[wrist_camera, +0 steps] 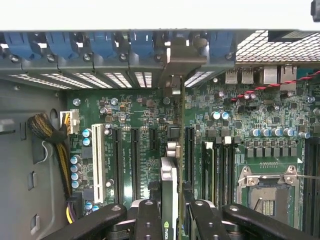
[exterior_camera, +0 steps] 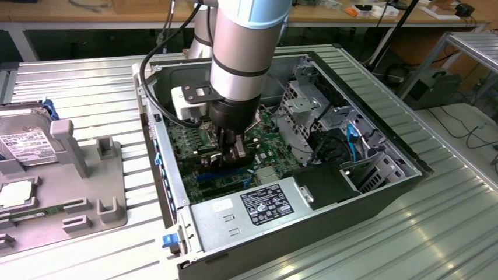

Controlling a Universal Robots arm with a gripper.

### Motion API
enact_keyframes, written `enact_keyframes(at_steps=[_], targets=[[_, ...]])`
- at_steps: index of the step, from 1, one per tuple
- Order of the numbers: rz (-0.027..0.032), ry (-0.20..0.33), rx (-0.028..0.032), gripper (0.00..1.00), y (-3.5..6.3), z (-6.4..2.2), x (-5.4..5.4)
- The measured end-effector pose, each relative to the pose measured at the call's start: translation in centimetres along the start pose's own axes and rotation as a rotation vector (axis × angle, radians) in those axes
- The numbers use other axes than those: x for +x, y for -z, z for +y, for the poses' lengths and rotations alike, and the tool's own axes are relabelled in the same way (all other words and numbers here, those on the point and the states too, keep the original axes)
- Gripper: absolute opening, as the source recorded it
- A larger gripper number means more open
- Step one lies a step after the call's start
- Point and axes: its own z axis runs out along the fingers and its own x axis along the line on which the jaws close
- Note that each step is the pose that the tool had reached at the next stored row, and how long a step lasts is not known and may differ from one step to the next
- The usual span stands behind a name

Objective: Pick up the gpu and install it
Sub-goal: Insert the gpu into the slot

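Fingers (wrist_camera: 150, 220) clamping gpu (wrist_camera: 170, 190) edge-on over motherboard (wrist_camera: 240, 130), lettering unreadable

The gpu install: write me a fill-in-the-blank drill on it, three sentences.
1. The gripper is shut on the ____.
2. The gpu stands on edge over the green ____.
3. In the exterior view, the hard drive lies to the case's ____.

Missing words: gpu; motherboard; left

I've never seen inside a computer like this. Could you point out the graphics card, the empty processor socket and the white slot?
gpu (wrist_camera: 170, 192): wrist view, on its upper edge, between the fingers.
processor socket (wrist_camera: 267, 192): wrist view, on its metal frame.
white slot (wrist_camera: 96, 162): wrist view, at its mid-length.
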Motion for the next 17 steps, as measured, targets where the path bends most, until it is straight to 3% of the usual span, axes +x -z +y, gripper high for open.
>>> enact_keyframes(at_steps=[17], targets=[[0.0001,0.0,-0.0001,0.27,-0.34,-0.01,-0.07]])
